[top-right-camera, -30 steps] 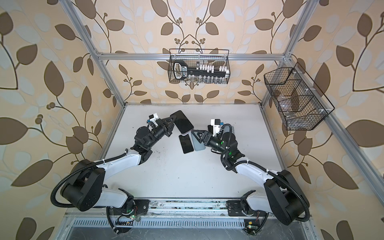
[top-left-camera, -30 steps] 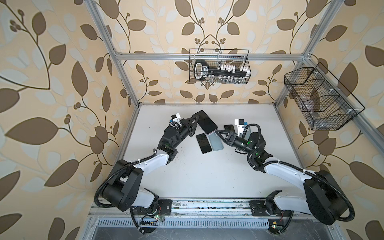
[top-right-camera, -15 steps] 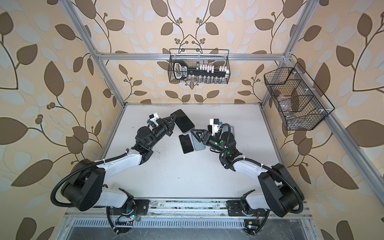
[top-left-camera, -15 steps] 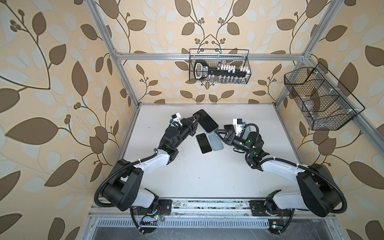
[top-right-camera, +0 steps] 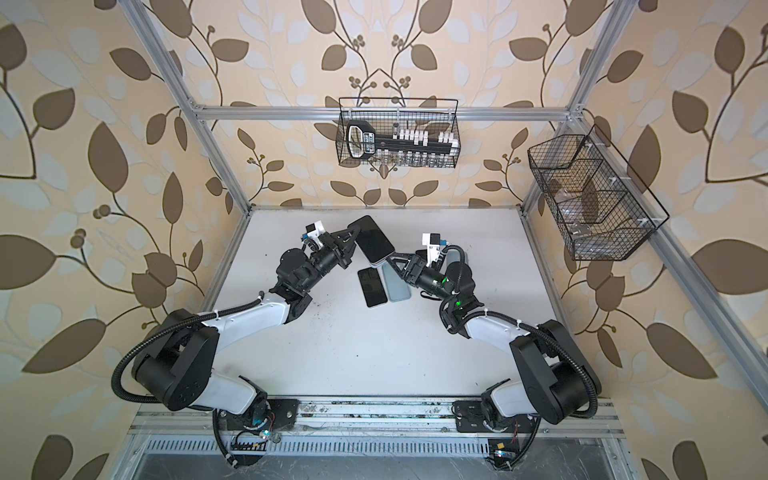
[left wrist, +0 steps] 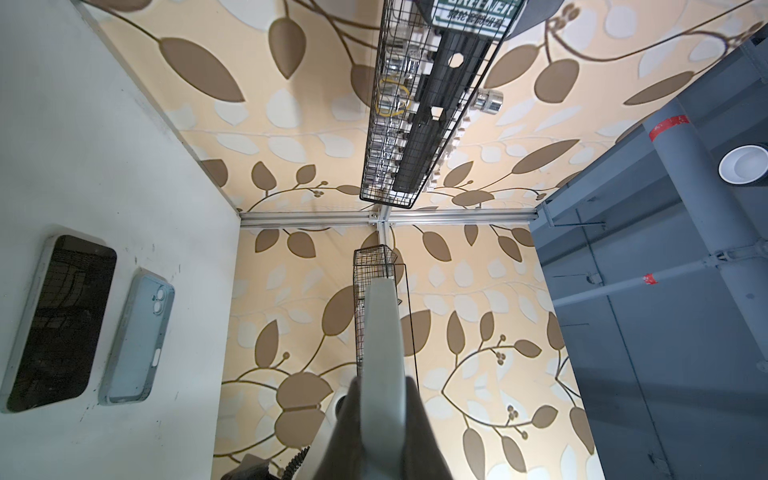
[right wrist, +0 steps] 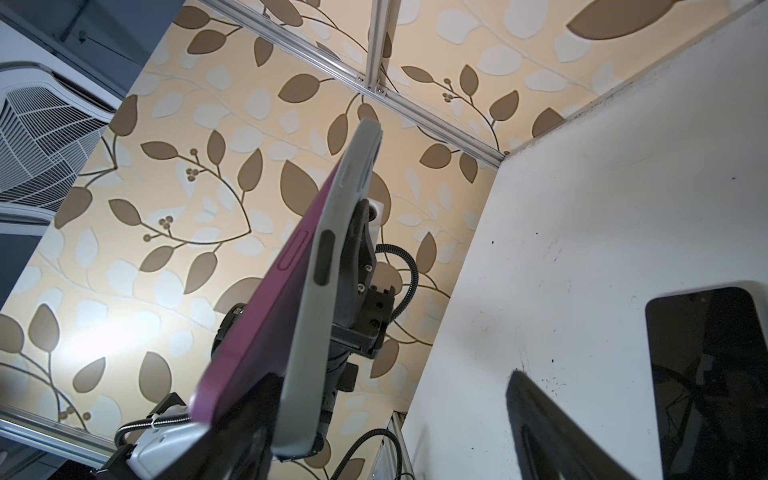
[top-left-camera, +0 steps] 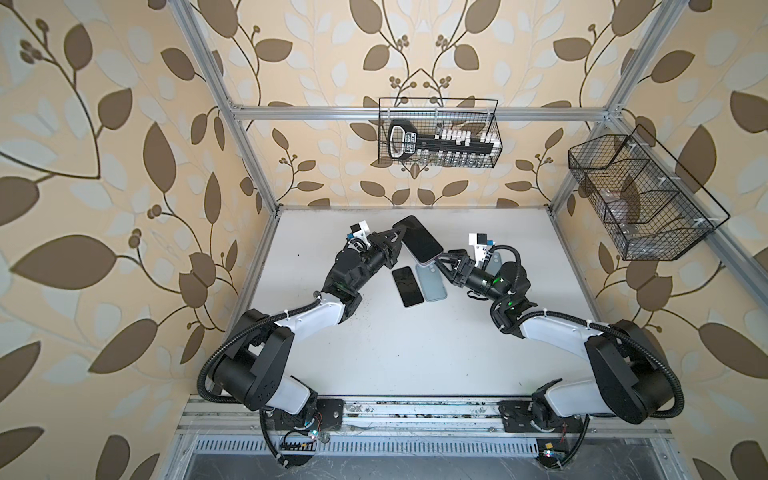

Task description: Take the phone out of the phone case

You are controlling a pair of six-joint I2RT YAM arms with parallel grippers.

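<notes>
The phone (top-left-camera: pixel 419 239) hangs clear of the bench (top-left-camera: pixel 415 357) just above the middle of both top views, dark screen up, slanting from upper left to lower right. The left gripper (top-left-camera: pixel 400 233) has its jaws clamped tight on the upper-left end, gripping the grey phone case (right wrist: pixel 307 332) with the phone in it. In the left wrist view the case's pale edge runs straight out from between the two fingers. The right gripper (top-left-camera: pixel 448 257) sits at the opposite, lower-right corner with its jaws wide apart. In the right wrist view one finger (right wrist: pixel 245 428) overlaps the phone's near end at the lower left of the frame, though I cannot tell whether it touches. The other finger (right wrist: pixel 540 432) stands well off to the right, holding nothing. In that view the phone's pink side shows beside the grey case wall, the two meeting at the far end and spread at the near end. The left arm rises from the lower left, elbow bent, wrist aimed to the upper right. The right arm reaches in from the lower right, forearm low, wrist pointing left. Just below the raised phone, a second phone (top-left-camera: pixel 407 286) lies screen up on the bench beside an empty pale blue phone case.
</notes>
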